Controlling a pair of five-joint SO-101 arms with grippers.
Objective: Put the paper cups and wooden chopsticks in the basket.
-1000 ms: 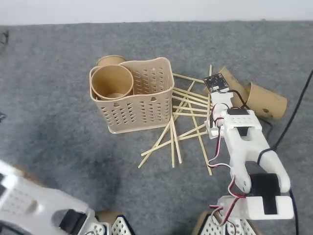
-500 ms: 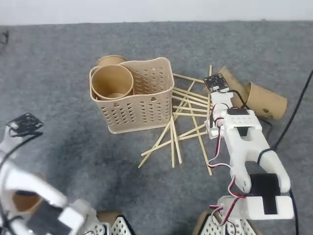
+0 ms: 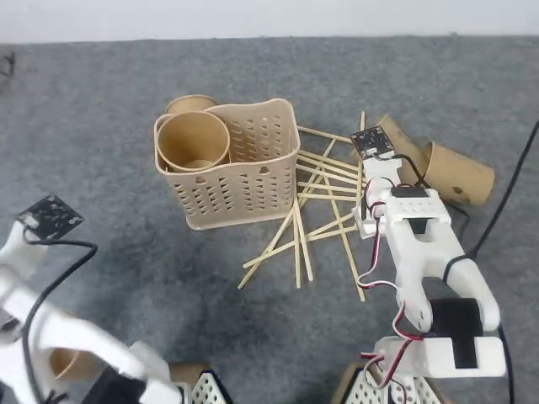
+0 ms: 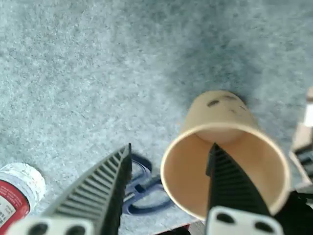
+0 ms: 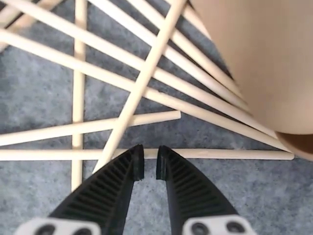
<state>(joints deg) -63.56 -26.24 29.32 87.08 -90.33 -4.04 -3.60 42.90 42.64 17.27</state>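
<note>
The scene reads as a robotics test bench, of the lab or hobby-workshop kind, rather than a lived-in room. The work surface is covered with grey carpet [image 3: 101, 126] and is bounded at the far side by a plain white strip [image 3: 253, 17]. White plastic arms [image 3: 421, 252] are mounted on perforated bases [image 3: 210, 391], with bare circuit boards [image 3: 50, 215] and thin wiring [image 3: 370, 278] left exposed. A black cable [image 3: 508, 189] is trailed across the carpet. A basket [image 3: 244, 172] and wooden chopsticks [image 3: 324, 172] are laid out on the carpet. Blue-handled scissors [image 4: 142, 191] and a red-labelled jar [image 4: 14, 193] are seen lying nearby.
</note>
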